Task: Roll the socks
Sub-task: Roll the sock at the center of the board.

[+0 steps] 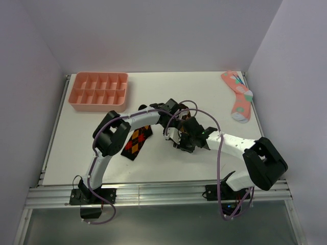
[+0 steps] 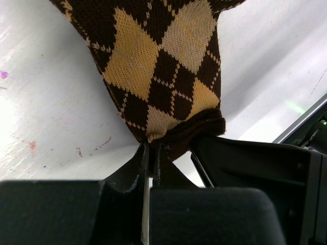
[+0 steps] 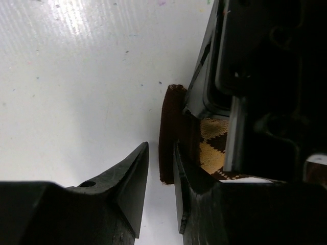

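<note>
The sock with red and orange diamonds (image 1: 137, 143) lies flat on the white table under my left arm. The sock with tan and orange diamonds (image 2: 158, 66) hangs from its dark cuff in the left wrist view. My left gripper (image 2: 152, 146) is shut on that cuff's edge; it is also in the top view (image 1: 173, 120). My right gripper (image 3: 161, 148) is open, its fingers on either side of the same cuff (image 3: 167, 117), which lies against the right-hand finger with a gap to the other. In the top view my right gripper (image 1: 180, 139) meets the left at mid-table, hiding the sock.
A pink compartment tray (image 1: 99, 91) stands at the back left. A pink sock with teal and white marks (image 1: 238, 95) lies at the back right corner. The two wrists are close together, with cables looping over them.
</note>
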{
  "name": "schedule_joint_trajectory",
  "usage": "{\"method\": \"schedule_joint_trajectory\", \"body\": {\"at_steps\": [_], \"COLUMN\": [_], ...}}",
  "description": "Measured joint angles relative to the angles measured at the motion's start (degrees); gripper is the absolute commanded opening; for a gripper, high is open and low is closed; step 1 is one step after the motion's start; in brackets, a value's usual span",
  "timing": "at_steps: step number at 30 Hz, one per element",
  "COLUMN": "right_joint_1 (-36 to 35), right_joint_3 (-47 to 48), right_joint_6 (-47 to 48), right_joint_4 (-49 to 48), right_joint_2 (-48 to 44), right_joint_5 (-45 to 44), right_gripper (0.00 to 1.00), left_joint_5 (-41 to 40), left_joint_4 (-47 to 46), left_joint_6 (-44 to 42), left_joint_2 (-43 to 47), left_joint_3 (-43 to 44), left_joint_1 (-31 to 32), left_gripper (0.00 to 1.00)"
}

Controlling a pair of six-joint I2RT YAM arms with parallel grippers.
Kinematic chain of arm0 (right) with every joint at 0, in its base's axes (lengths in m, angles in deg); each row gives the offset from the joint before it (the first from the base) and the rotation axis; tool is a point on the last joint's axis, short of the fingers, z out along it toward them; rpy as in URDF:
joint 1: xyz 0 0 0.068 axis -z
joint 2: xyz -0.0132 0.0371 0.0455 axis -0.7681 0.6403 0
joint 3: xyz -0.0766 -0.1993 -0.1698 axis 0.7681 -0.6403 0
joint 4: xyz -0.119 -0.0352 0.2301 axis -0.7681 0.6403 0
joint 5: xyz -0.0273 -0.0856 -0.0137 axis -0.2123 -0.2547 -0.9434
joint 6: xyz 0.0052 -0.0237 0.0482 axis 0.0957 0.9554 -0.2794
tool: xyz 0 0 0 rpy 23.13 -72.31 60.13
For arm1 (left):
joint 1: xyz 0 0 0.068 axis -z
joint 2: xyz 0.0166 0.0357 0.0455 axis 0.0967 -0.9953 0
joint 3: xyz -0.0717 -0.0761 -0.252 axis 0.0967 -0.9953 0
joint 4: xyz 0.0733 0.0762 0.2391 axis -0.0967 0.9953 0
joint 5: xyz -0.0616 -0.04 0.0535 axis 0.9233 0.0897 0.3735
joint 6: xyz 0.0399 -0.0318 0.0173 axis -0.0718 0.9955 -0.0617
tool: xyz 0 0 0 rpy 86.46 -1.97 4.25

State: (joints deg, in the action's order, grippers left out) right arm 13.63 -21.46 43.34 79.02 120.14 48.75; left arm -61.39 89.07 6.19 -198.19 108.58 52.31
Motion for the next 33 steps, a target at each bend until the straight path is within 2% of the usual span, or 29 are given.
{"method": "schedule_joint_trajectory", "body": {"at_steps": [11,18,33], "right_joint_1": [-0.83,-1.73,-4.63], "right_joint_3": [0.0,-0.07,-0.66], "right_joint_6": [-0.9,-0.59,-0.31], "right_joint_4": [-2.34,-2.58,-2.86], "right_joint_2": [0.42,0.42,-0.26], "right_joint_5": [-5.09,-7.39,-12.02], "right_gripper": [0.35,0.42,0.45], "left_joint_5": [0.0,0.02,0.44], "left_joint_4": [-0.15,-0.22,-0.22], "left_joint_6": [-0.02,-0.09,-0.57], "left_joint_2": [0.0,0.0,-0.2], "left_joint_3": [-0.04,-0.07,-0.07], "left_joint_1": [-0.35,-0.5,-0.57], "left_gripper": [0.0,0.0,0.0]}}
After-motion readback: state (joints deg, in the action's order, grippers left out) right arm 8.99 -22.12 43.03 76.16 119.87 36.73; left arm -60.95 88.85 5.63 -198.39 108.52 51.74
